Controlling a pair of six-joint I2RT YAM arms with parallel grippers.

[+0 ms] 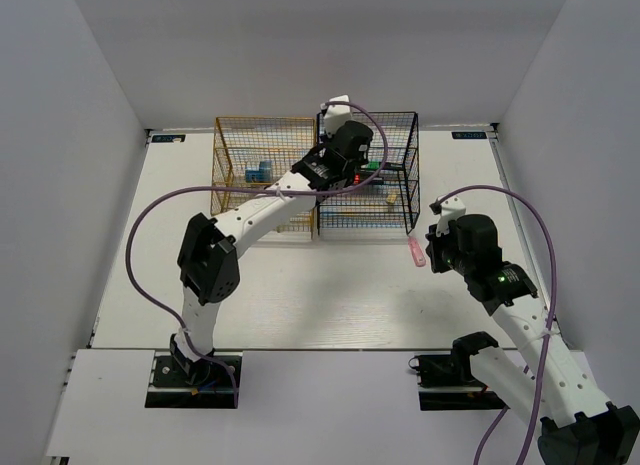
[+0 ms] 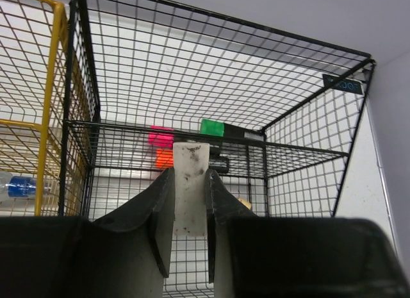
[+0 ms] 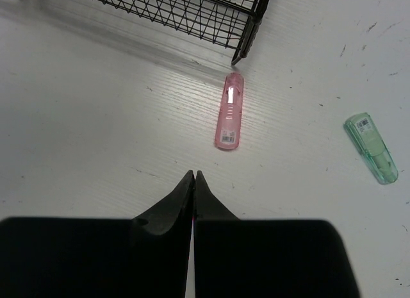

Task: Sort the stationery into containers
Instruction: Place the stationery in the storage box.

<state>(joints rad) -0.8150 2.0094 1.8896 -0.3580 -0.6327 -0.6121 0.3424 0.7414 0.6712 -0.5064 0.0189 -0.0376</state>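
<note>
We see the beige flat rectangular piece (image 2: 190, 195) pinched in the left gripper (image 2: 189, 175) at the black wire-mesh rack (image 2: 224, 74) by the far edge of the table (image 1: 300, 295). The right gripper (image 3: 193, 176), pressed together, hovers near a pink translucent plastic stick (image 3: 229, 112).

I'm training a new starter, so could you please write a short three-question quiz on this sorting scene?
1. True or false: the left claw grips a white piece.
2. Which loose piece lies nearer the black rack? A: the pink piece. B: the green one.
3. Fill in: the right claw is ____ (open or shut), with nothing between its fingers.
Key: 1 true; 2 A; 3 shut.
</note>
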